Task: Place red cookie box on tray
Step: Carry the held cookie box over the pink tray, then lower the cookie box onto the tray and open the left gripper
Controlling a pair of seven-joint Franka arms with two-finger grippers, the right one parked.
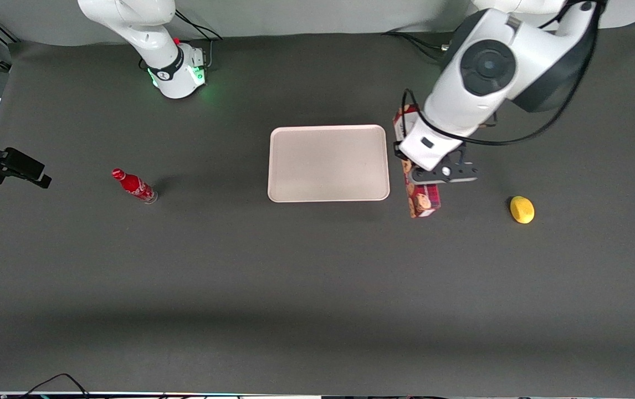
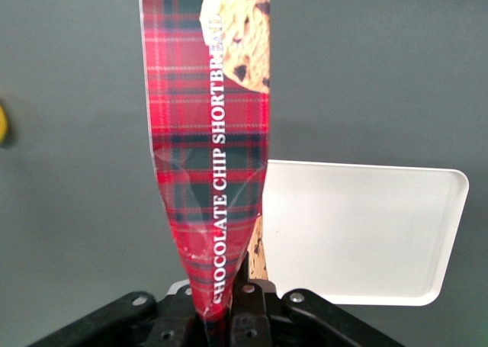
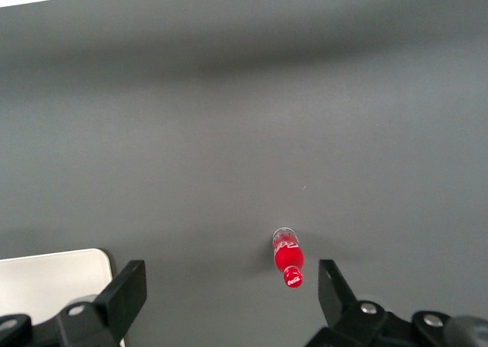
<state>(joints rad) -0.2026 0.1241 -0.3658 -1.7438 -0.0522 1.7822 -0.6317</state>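
The red cookie box [image 1: 421, 200], dark-red tartan printed with cookies, is held lengthwise just beside the tray's edge toward the working arm's end of the table. My left gripper [image 1: 443, 173] is shut on its middle and covers much of it. In the left wrist view the box [image 2: 210, 149] rises from between the fingers [image 2: 255, 309], pinched narrow where they grip it. The pale pinkish-beige tray [image 1: 328, 163] lies flat at the table's middle with nothing on it; it also shows in the left wrist view [image 2: 358, 232], beside the box and lower than it.
A yellow lemon-like fruit [image 1: 522, 209] lies toward the working arm's end of the table. A small red bottle [image 1: 134, 185] stands toward the parked arm's end, also in the right wrist view [image 3: 287, 259]. The table is covered in dark grey cloth.
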